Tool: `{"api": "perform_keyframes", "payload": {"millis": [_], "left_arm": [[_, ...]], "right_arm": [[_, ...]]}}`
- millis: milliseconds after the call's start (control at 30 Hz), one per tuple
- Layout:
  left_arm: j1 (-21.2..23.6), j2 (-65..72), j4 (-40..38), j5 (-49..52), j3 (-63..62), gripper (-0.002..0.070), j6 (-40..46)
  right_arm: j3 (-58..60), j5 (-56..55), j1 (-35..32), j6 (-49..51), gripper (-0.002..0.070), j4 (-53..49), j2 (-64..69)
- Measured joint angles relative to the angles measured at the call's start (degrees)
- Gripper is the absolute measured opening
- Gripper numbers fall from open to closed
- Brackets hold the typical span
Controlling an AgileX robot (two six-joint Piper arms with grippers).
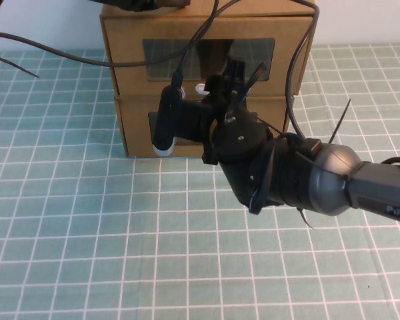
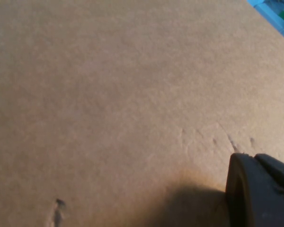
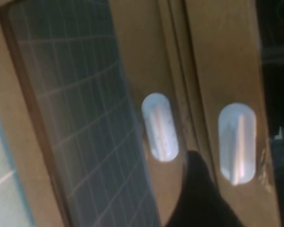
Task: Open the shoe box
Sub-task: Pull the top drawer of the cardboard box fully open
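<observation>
Shoe box (image 1: 207,40), stacked on a second box (image 1: 133,137) at the bench's (image 1: 87,253) far side, is seen closed — no opening is done. The right hand (image 1: 245,72) is held at its front, jaws spread, empty. The left hand (image 2: 258,189), close to bare cardboard, is shown plainly only by its wrist view — its state cannot be told.

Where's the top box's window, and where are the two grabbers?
window (image 1: 160,51): high view, its left pane.
right gripper (image 1: 247,71): high view, between open fingertips, before the boxes (image 1: 133,93).
left gripper (image 2: 258,189): left wrist view, fingertips, over cardboard (image 2: 109,94).
</observation>
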Motion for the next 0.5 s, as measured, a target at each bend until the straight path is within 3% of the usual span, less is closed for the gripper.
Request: {"api": "perform_keyframes", "payload": {"millis": [333,433,500], "left_arm": [[0.00,0.00,-0.13,-0.10,0.00,-0.0005,-0.33],[0.00,0.00,-0.13,-0.20,0.00,-0.0005,-0.33],[0.00,0.00,-0.13,-0.20,0.00,-0.0005,-0.46]], "right_arm": [[-5.16,-0.34,-1.69,0.00,0.0336,-0.61,4.76],[-6.53,0.56,-1.96,0.16,0.0256,-1.12,5.62],[-6.87,1.22,-1.96,1.00,0.0157,-1.36,5.77]]}}
